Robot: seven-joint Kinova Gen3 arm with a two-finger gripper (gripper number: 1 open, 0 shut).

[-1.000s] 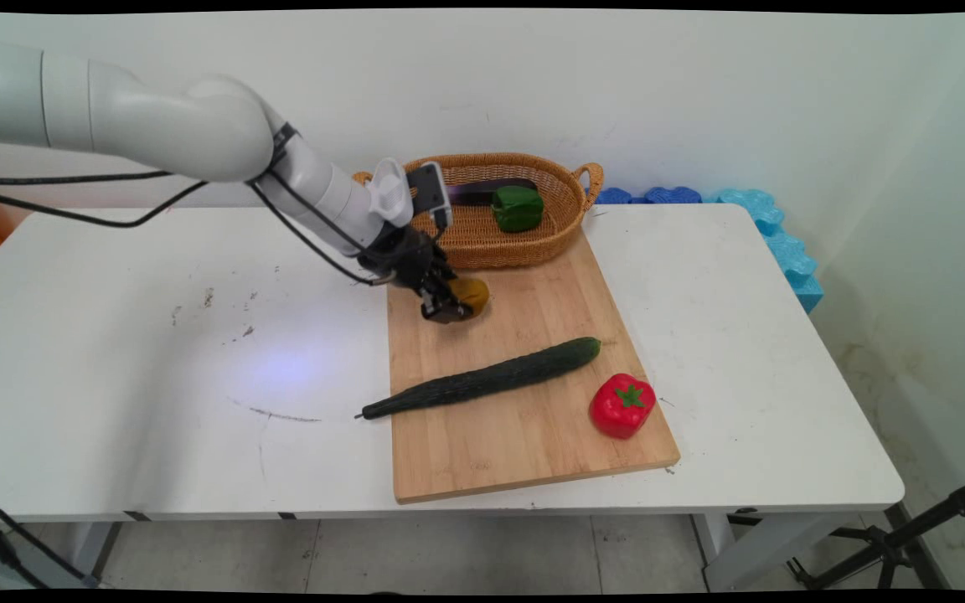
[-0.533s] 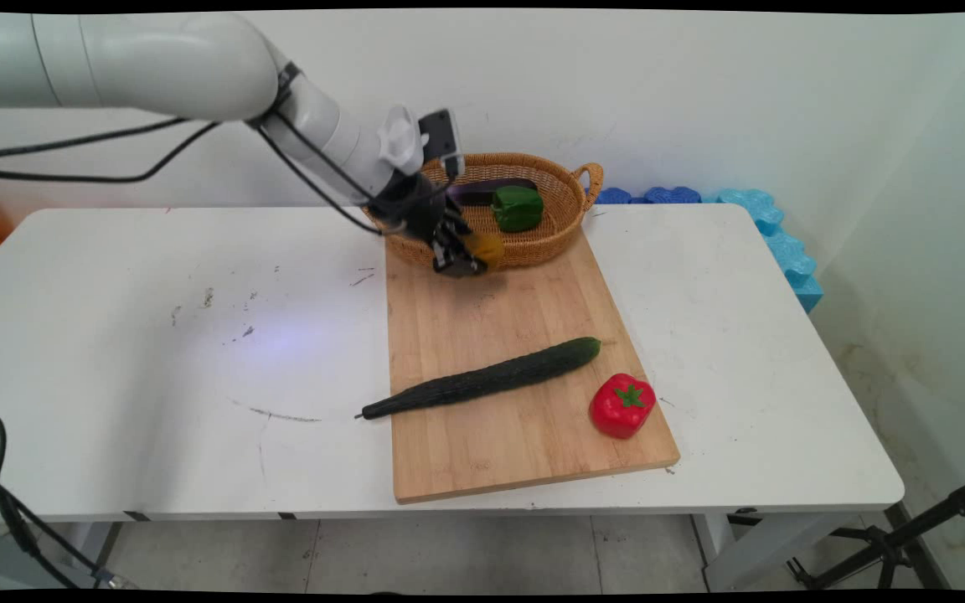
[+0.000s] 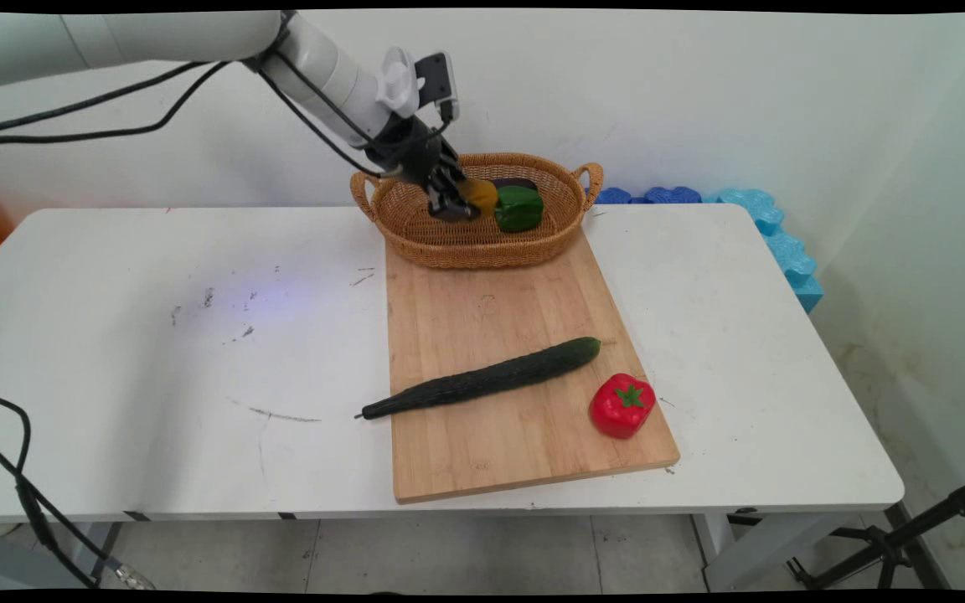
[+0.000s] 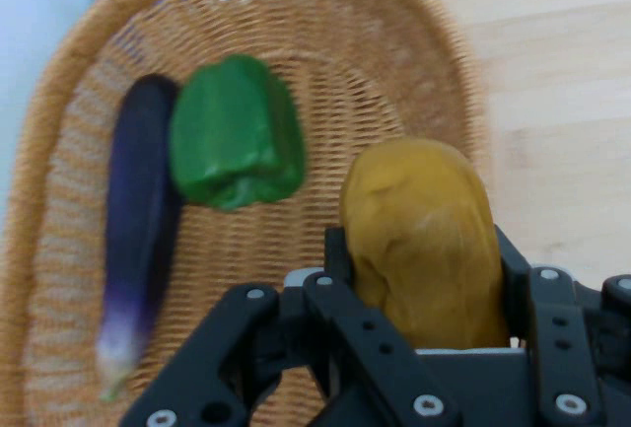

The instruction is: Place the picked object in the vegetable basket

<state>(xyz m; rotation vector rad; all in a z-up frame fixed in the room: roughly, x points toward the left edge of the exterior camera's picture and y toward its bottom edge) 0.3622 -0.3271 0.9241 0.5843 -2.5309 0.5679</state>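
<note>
The gripper [image 3: 459, 201] clamps a yellow potato [image 4: 424, 240] over the basket [image 3: 449, 243]. In the basket, a green pepper [image 3: 518, 208] sits at the potato's 3 o'clock, touching an eggplant [image 4: 138, 240].

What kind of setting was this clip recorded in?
Probably a lab tabletop set up as a mock kitchen: a bare white table against a plain wall, a wooden cutting board with toy-like vegetables, and a tripod leg beside the table.
</note>
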